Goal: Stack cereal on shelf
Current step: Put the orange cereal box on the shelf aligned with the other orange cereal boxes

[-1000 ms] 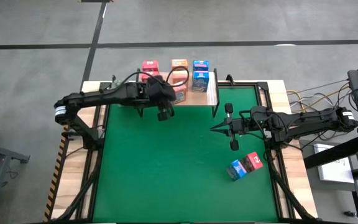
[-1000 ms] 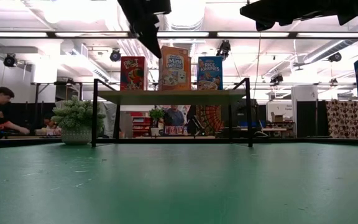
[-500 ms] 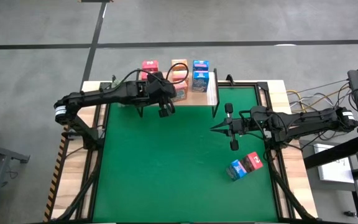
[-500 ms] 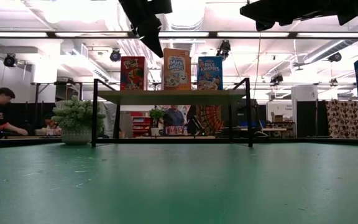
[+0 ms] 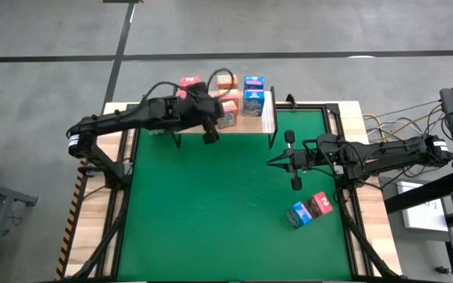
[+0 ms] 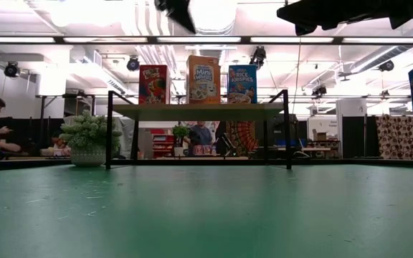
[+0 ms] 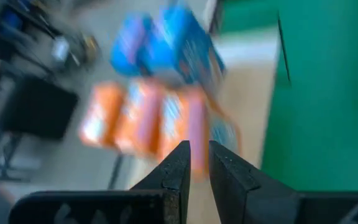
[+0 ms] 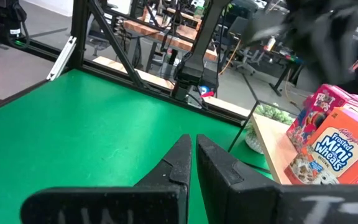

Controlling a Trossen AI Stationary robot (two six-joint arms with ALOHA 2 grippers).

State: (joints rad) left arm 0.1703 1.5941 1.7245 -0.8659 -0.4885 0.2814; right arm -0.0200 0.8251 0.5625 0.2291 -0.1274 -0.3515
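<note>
- Overhead, the left gripper (image 5: 210,135) sits above the shelf (image 5: 246,124) at the mat's far edge, jaws nearly together with nothing between them.
- Three rows of cereal boxes stand on the shelf: pink-red boxes (image 6: 153,84), Mini Wheats boxes (image 6: 203,79) and Rice Krispies boxes (image 6: 242,84).
- The right gripper (image 5: 271,163) hovers mid-mat, jaws closed and empty.
- A blue box (image 5: 299,214) and a red box (image 5: 320,204) lie touching on the green mat (image 5: 211,228) near the right edge.
</note>
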